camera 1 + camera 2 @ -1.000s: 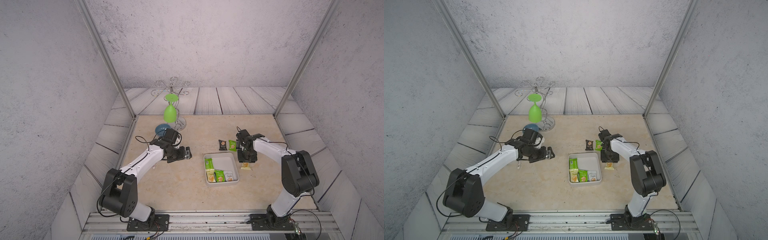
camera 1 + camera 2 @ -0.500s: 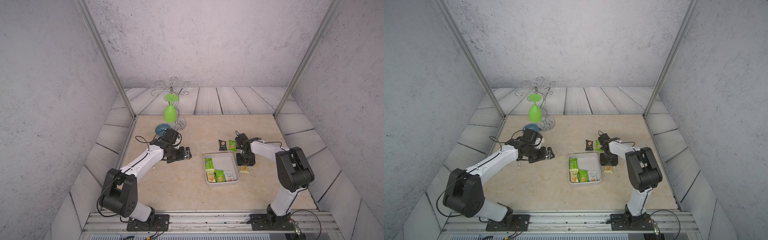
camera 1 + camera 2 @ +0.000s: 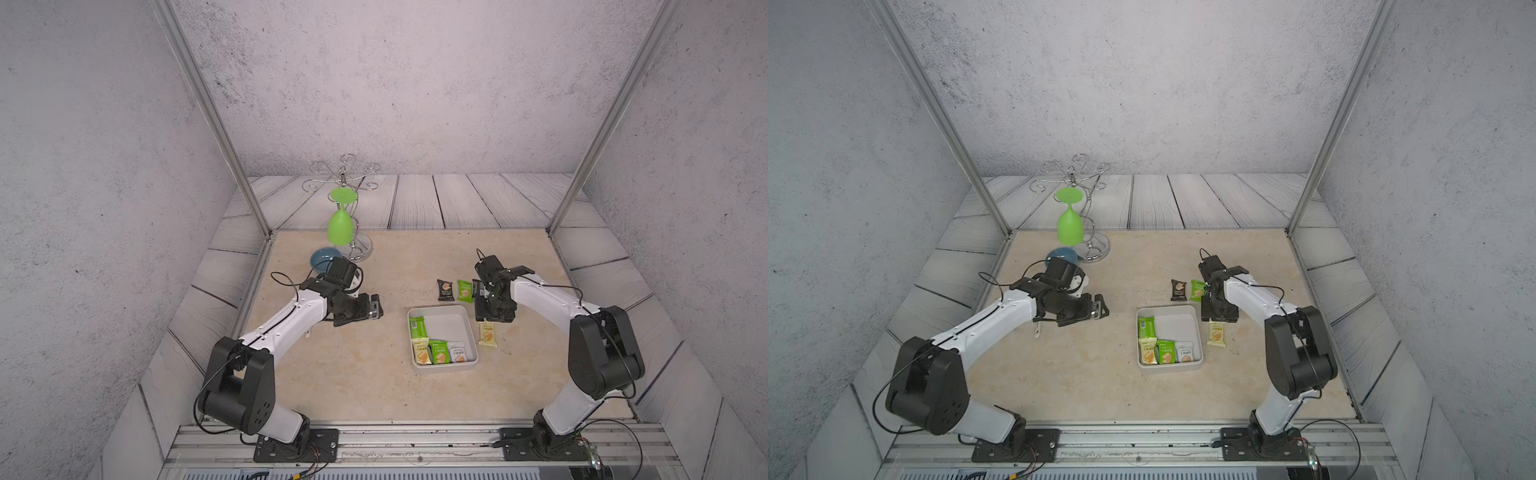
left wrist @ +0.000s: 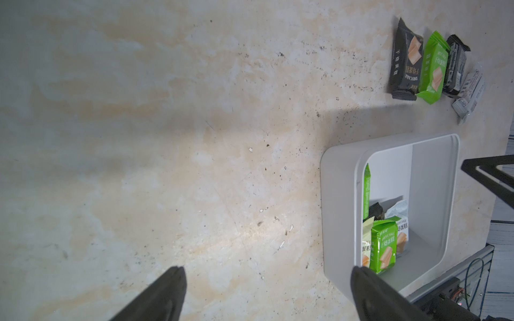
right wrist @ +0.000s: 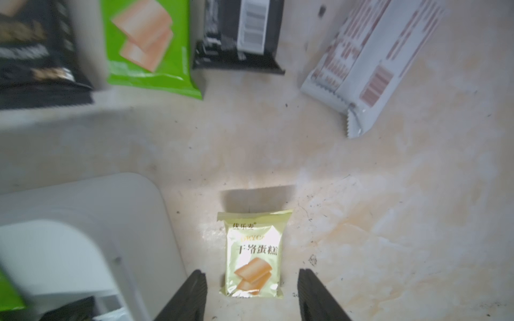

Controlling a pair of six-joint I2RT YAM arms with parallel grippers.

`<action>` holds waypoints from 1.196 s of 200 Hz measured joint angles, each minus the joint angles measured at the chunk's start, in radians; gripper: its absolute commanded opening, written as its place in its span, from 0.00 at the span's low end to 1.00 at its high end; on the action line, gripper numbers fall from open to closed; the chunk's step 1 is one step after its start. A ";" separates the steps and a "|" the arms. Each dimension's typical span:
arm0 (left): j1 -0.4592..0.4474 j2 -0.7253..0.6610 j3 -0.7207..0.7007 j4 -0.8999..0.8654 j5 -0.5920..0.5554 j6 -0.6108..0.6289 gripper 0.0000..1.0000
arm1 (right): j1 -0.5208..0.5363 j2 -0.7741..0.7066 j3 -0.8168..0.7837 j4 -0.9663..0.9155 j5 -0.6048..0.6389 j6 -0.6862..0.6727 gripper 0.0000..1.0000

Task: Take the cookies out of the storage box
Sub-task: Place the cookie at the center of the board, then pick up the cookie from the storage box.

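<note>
CLEARING THE BOX: My right claw [image 5: 252, 275] stood low over the table [image 3: 353, 374]. Its jaws were parted to a middling gap on either side of a pale yellow packet [image 5: 254, 253], which lay flat and free of both, just beside the storage box [image 3: 451, 328]. Four more lay in a loose row beyond the box: a black packet [image 3: 445, 289], a green packet [image 3: 464, 290], a barcode-up packet [image 5: 244, 36] and a white packet [image 5: 370, 55]. The put-down step looked finished to me. At least four cookies [image 3: 439, 352] lay along the left and near walls inside the box, with a dark packet [image 4: 375, 209] half buried among them. My left claw [image 4: 268, 271] hung wide and empty over bare table, short of the box. Next, I judged, the right claw had to lift clear, swing over the wall and pinch one packet by its edge without dragging its neighbours.
</note>
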 measured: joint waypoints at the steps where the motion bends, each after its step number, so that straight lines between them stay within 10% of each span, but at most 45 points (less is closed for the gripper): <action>1: 0.000 0.000 0.000 0.000 0.000 0.000 0.98 | 0.000 -0.002 0.001 -0.001 -0.001 0.000 0.58; 239: 0.000 0.120 0.066 0.007 0.011 0.023 0.98 | 0.279 0.042 -0.004 -0.060 -0.174 0.137 0.61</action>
